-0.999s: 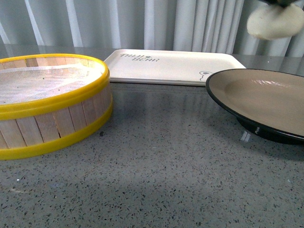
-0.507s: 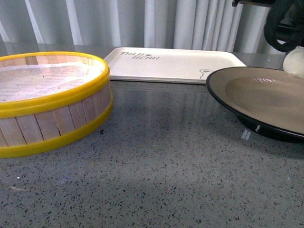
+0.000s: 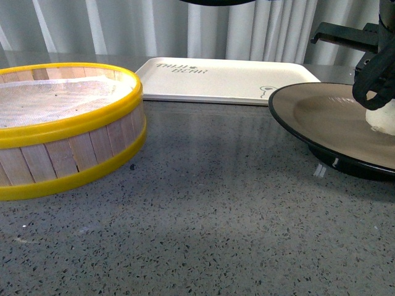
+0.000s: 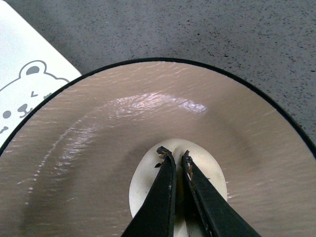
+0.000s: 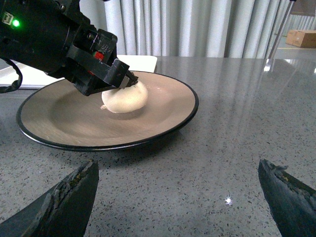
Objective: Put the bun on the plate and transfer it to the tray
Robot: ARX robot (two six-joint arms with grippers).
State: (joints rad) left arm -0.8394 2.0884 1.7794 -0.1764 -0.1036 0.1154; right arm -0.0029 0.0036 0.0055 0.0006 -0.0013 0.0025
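Status: step 1 nearly done. bun [image 5: 126,98] is down on the plate [image 3: 321,117], off centre toward the plate's 3 o'clock in front view. Per R wrist cam it looks in contact w/ the surface.

L gripper [image 4: 174,154] reaches across, jaws pinched near-closed on the bun's top twist, not let go yet. R gripper [image 5: 176,168] is spread wide, holding nothing, low over the table [image 3: 216,216] just outside the plate rim.

Layout, front view:
- plate at 3 o'clock
- tray [image 3: 216,83] at 12–1 o'clock at the back, nothing on it. Its corner is just beside the plate's far rim, can't tell if touching.
- steamer basket [image 3: 68,129] at 9 o'clock, well apart from the plate, only a liner visible inside

Left to do, my read:
- release bun, pull L arm clear
- grab plate by rim and move it onto the tray, roughly at the plate's 10 o'clock

R gripper looks pre-staged for the rim grab.

Risk: shallow plate + round bun, so it may roll if the plate tilts on lift. Keep it level.
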